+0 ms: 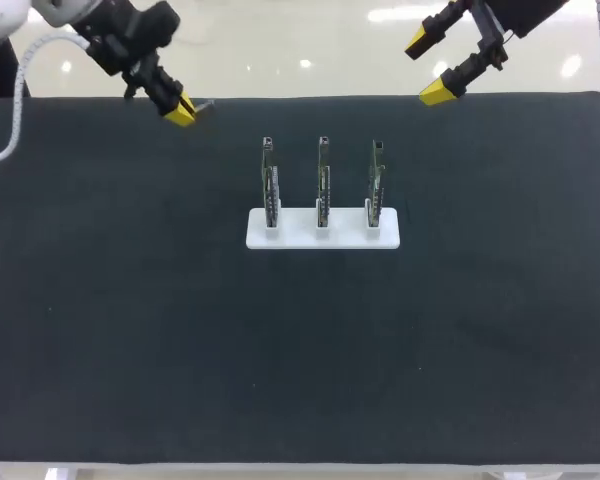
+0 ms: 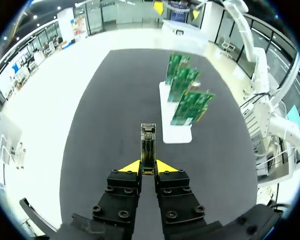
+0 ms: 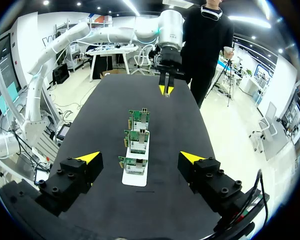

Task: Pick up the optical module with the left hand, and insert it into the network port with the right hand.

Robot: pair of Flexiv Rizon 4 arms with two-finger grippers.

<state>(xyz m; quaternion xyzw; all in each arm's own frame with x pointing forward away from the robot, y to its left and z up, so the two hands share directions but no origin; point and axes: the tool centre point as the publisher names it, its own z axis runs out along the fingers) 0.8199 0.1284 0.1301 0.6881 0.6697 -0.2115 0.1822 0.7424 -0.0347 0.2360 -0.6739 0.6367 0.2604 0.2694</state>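
Note:
The optical module [image 2: 148, 145], a slim metal bar, sticks out forward from between the fingers of my left gripper [image 2: 148, 168], which is shut on it. In the head view that gripper [image 1: 181, 111] hangs over the table's far left edge, the module [image 1: 203, 104] pointing right. Three green circuit boards [image 1: 322, 180] stand upright in a white holder [image 1: 323, 230] at mid-table, each with a small metal part at its top. My right gripper [image 1: 431, 68] is wide open and holds nothing, high over the far right edge. In the right wrist view it [image 3: 140, 159] faces the boards [image 3: 137, 140].
The black table mat [image 1: 300, 340] spreads wide on all sides of the holder. The boards [image 2: 190, 105] stand ahead of and to the right of the left gripper. Nothing else lies on the table.

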